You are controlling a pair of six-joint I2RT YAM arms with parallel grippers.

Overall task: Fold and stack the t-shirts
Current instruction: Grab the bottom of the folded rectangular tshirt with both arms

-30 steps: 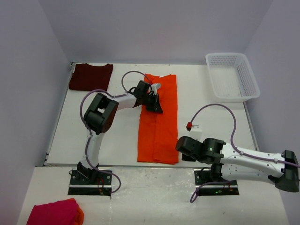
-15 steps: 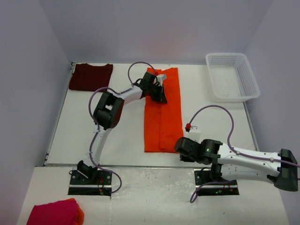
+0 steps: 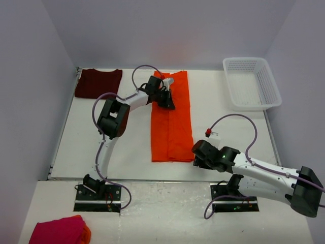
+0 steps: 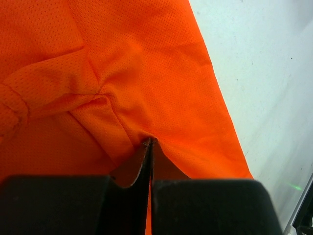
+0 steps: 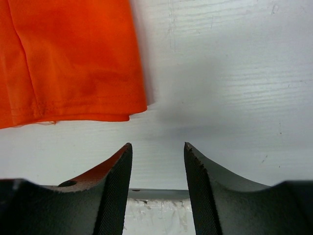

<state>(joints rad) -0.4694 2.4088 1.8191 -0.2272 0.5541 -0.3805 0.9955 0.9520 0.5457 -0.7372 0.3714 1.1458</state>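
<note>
My left gripper [image 3: 169, 103] pinches the orange t-shirt [image 3: 171, 127] near its top. It lies folded in a long strip down the frame's centre. The maroon t-shirt [image 3: 98, 83] lies folded flat, upper left.

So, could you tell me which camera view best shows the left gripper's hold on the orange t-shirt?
The left wrist view: the left gripper is shut on a fold of the orange t-shirt. The top external view shows the whole shirt, the pinch tiny. The right wrist view shows only its hem corner.
</note>
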